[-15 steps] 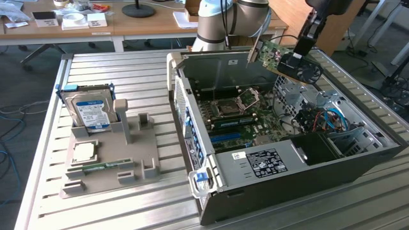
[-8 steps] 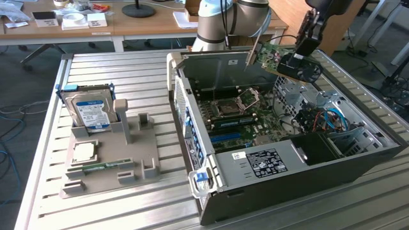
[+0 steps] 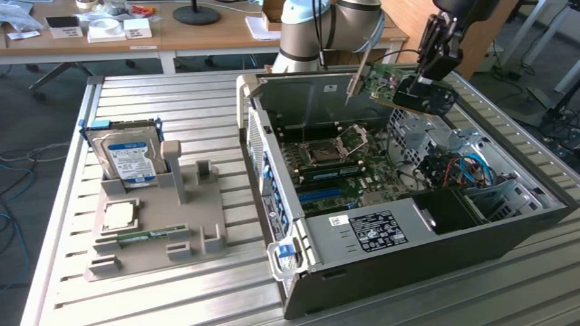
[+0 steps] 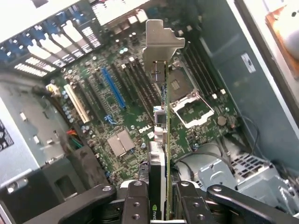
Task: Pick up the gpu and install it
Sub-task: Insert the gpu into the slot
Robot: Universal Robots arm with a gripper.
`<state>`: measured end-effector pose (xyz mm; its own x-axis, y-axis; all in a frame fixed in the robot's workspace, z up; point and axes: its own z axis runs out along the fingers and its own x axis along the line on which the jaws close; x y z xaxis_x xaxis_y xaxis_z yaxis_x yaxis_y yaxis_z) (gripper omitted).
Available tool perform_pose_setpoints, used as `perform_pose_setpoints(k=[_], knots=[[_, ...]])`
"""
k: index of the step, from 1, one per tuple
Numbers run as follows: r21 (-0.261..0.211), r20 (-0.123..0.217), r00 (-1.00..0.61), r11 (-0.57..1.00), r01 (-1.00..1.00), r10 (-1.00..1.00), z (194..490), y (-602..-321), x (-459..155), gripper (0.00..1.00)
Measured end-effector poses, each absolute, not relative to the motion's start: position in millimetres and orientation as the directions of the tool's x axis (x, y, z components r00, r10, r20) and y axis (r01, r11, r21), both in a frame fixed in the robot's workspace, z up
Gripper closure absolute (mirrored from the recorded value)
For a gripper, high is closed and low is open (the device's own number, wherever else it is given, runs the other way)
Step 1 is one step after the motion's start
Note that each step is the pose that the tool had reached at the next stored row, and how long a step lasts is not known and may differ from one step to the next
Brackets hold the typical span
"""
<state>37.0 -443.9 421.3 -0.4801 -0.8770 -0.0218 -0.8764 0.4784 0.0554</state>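
Blue-labelled hard drive [image 3: 127,159] standing in grey holder [image 3: 154,227] on slatted table [image 3: 145,95]

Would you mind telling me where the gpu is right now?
The gpu is held by the hand in the air above the open computer case, at the exterior view's upper right.

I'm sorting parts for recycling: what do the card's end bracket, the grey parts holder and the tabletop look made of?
On the gpu, the end bracket looks like thin bare sheet metal, likely steel: pale silver sheen, stamped outline. The grey holder is probably matt plastic: uniform dull grey, blocky moulded slots. The table seems to be aluminium slats: brushed silvery ribs catching bright reflections.
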Motion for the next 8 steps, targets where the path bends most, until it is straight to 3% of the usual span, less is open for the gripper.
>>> perform_pose_setpoints(k=[8], knots=[[0.055,-0.022,-0.359,0.357,-0.932,-0.933,421.3,-443.9,37.0,0.73]])
